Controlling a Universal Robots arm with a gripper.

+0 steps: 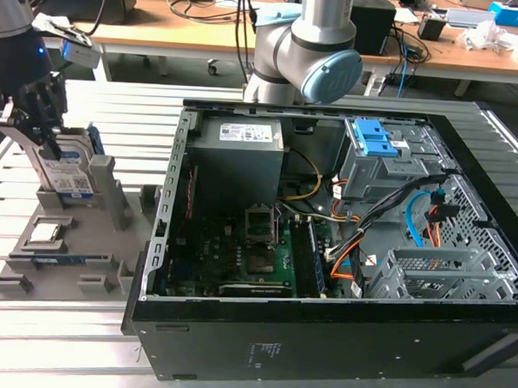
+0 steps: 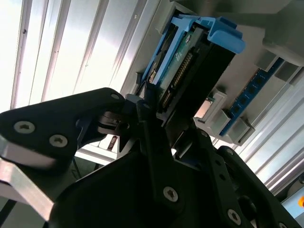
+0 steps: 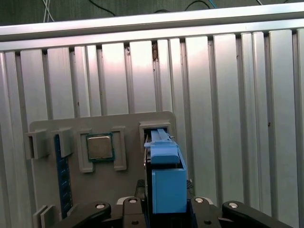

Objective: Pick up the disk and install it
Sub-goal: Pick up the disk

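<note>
Sitting on the ribbed metal table (image 1: 72,349), the big black computer case (image 1: 321,356) lies open, with loose wires and cables inside.

On the exterior view's left is a grey holder (image 1: 102,247) with slots. The disk (image 1: 69,173) stands on its edge in one of those slots. It is silver, with a blue frame.

The gripper (image 1: 48,133) is at the top of the disk. In the second wrist view its two black fingers (image 2: 147,118) sit on either side of the disk's end. The jaws look pressed onto it, pinching it. I cannot tell if the disk has come up out of the slot at all.

Here is what could go wrong:
- The grip is on one end only, so the heavy disk might tip or slide out.
- If the disk comes up crooked, its blue frame could catch on the slot wall and drag the holder along.
- A small square chip (image 1: 47,232) lies just beside the slot, and a dropped disk could land on it.
</note>
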